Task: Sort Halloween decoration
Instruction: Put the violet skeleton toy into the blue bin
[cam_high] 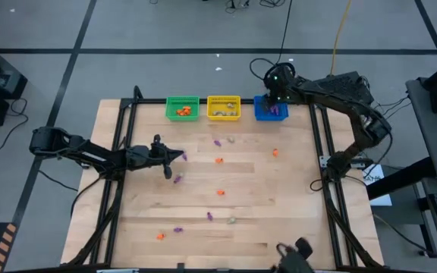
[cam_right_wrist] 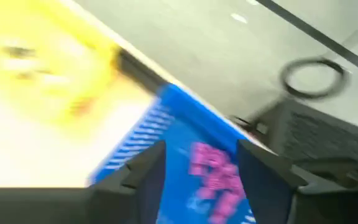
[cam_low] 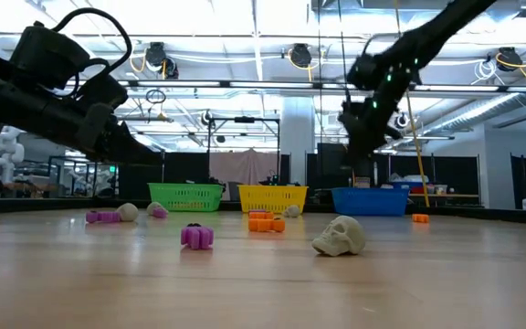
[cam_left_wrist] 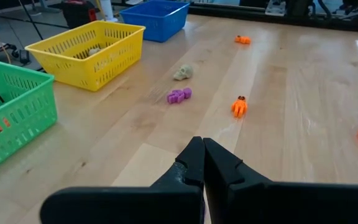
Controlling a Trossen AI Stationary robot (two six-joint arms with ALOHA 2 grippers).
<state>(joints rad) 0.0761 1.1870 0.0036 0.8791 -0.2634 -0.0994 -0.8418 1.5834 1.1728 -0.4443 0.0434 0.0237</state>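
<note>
Several tiny orange, purple and beige trinkets lie scattered on the wooden table: a purple one (cam_high: pixel 218 142) beside a beige skull (cam_high: pixel 231 139), orange ones (cam_high: pixel 218 160) (cam_high: pixel 275 152), and more toward the near edge (cam_high: pixel 177 228). My left gripper (cam_left_wrist: pixel 202 155) is shut and hovers over the table's left half (cam_high: pixel 174 155). A purple trinket (cam_high: pixel 183 155) shows right at its tip. My right gripper (cam_right_wrist: pixel 201 155) is open above the blue basket (cam_high: pixel 270 110). Blurred purple trinkets (cam_right_wrist: pixel 216 177) lie in that basket below its fingers. My left gripper has a purple trinket (cam_high: pixel 183 155) at its fingertips in the high view. The left wrist view shows the fingers (cam_left_wrist: pixel 188 165) closed together with nothing between them. They do not touch that trinket.
Three baskets stand in a row at the far edge: the green (cam_high: pixel 182 107) holds orange pieces, the yellow (cam_high: pixel 224 107) beige ones, and the blue is on the right. Black frame rails (cam_high: pixel 120 152) run along both table sides. A black device (cam_high: pixel 294 254) sits at the near edge.
</note>
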